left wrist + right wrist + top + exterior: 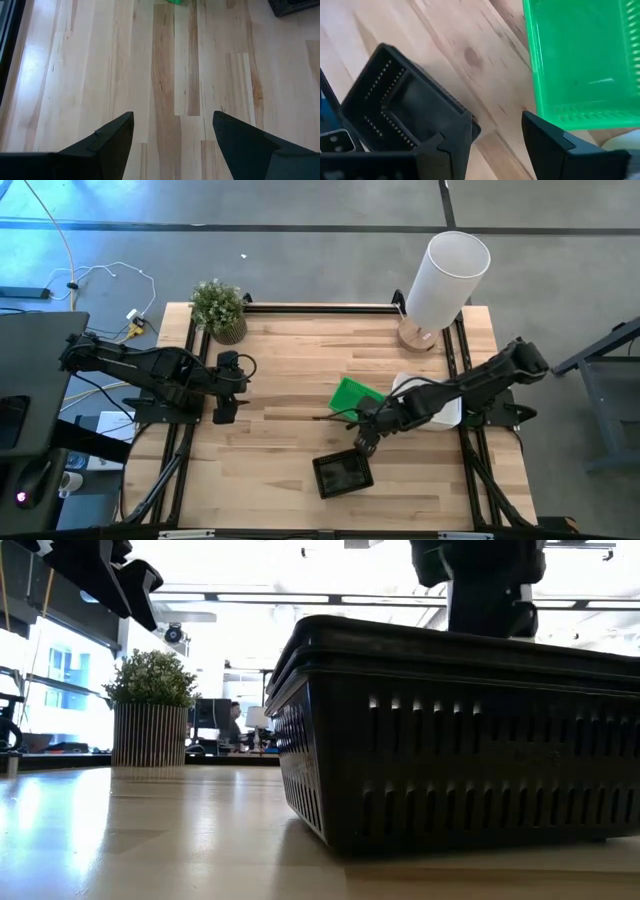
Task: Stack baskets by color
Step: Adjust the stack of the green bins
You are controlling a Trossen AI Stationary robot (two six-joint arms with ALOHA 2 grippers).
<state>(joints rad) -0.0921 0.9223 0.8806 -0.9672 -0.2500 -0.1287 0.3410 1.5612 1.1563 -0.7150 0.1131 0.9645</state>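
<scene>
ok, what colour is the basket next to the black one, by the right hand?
Bright green perforated plastic basket; clearest in the right wrist view.

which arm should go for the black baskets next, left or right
Probably the right. The right gripper hangs open just beside the black baskets, with the green baskets also close. The left gripper waits open over bare wood on the far side of the table.

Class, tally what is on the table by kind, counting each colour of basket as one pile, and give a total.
Black pile: 1
Green pile: 1
White pile: 1
Plant: 1
White cylinder: 1
Total: 5
</scene>
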